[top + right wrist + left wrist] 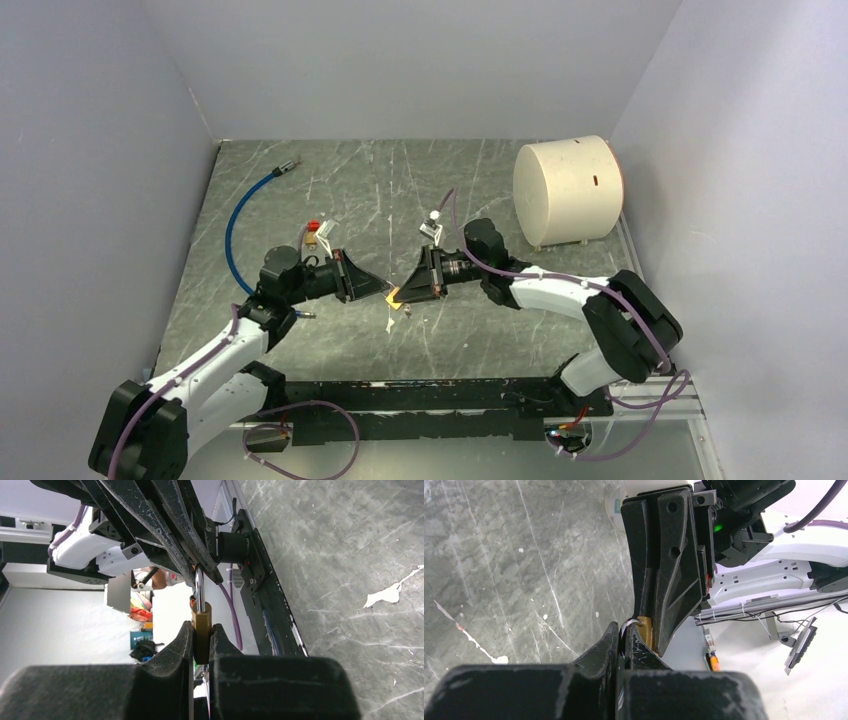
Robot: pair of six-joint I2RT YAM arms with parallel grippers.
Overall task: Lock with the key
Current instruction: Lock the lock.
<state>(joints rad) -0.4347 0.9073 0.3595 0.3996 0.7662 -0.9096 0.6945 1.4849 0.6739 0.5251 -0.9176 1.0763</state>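
Centre of the table (330,200), slightly to the near side: my right gripper (201,630), jaws drawn almost together, clamps the brass body of the padlock (202,617), while my left gripper (623,632), jaws fully closed, pinches its steel shackle (199,587) from the left, both held above the surface.

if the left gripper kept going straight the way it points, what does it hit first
The left gripper would likely meet the small brass padlock whose shackle it pinches, then the right gripper holding its body.
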